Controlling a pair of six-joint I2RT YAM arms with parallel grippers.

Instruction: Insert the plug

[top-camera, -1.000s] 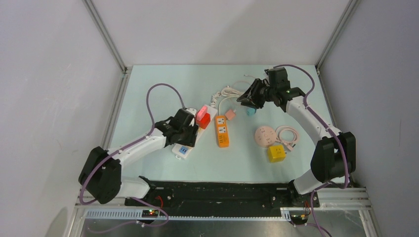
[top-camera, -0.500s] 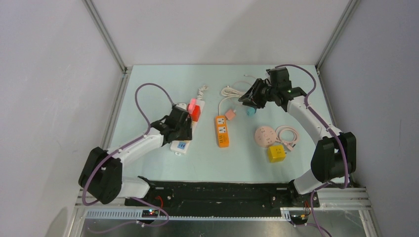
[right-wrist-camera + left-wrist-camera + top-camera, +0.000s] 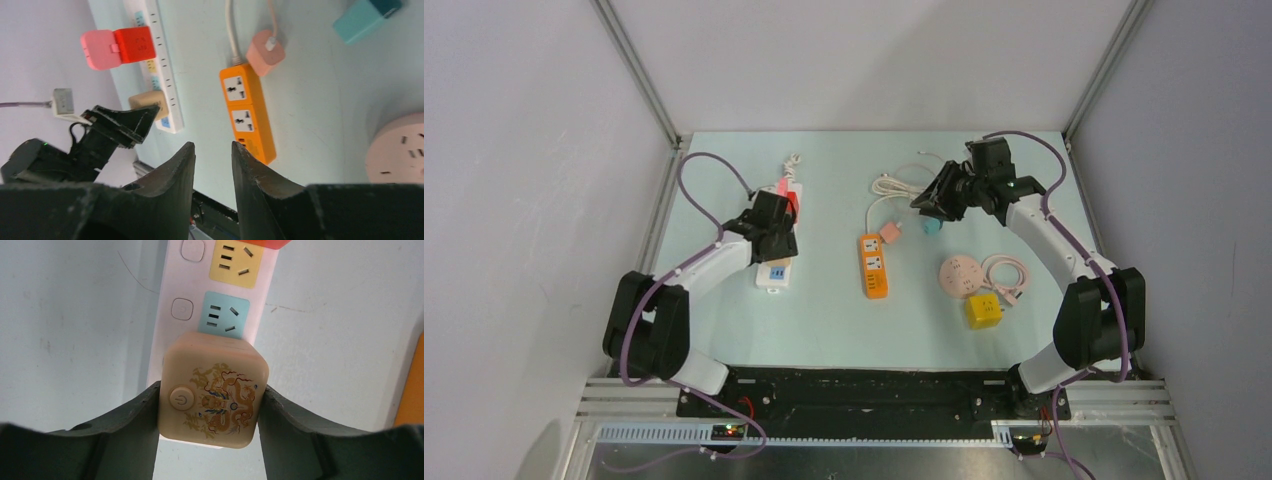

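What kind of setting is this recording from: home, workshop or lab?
Probably a lab robot cell: blank walls on aluminium framing, a pale table, and staged props such as an orange power strip and a white power strip.

Top camera sits high, above and behind the arm bases, looking down on the whole tabletop [image 3: 844, 330], with the white power strip [image 3: 771, 278] left of centre. Left wrist camera is in very close over that strip [image 3: 161, 300], looking along it. The left pincer [image 3: 210, 392] and a beige plug cube [image 3: 215, 365] fill its foreground. Right wrist camera hangs well away from the strip [image 3: 167, 95], looking back across at it through the right pincer [image 3: 212, 160]. All three views share the strip. Both wrist views share the cube [image 3: 147, 102]. Top and right wrist views share the orange power strip [image 3: 873, 265] beside it.
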